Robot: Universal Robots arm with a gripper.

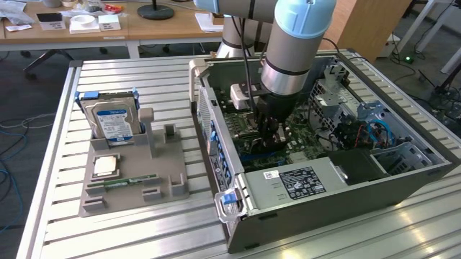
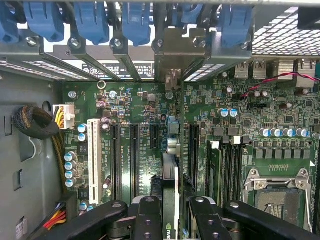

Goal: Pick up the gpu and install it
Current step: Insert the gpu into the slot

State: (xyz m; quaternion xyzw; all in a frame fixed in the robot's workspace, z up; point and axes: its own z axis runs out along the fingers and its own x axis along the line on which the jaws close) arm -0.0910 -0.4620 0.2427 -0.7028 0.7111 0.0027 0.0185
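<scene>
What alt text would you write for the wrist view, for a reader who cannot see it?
The gripper holds the gpu edge-on over a green motherboard inside a computer case, its metal bracket toward the blue slot clips.

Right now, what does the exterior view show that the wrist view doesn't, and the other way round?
Exterior view: the arm reaching into the open computer case, which sits on a slatted table beside a grey tray with a hard drive and memory stick. Wrist view: the thin graphics card pinched edge-on, a white slot, a processor socket. Both: the claw over the green motherboard.
</scene>
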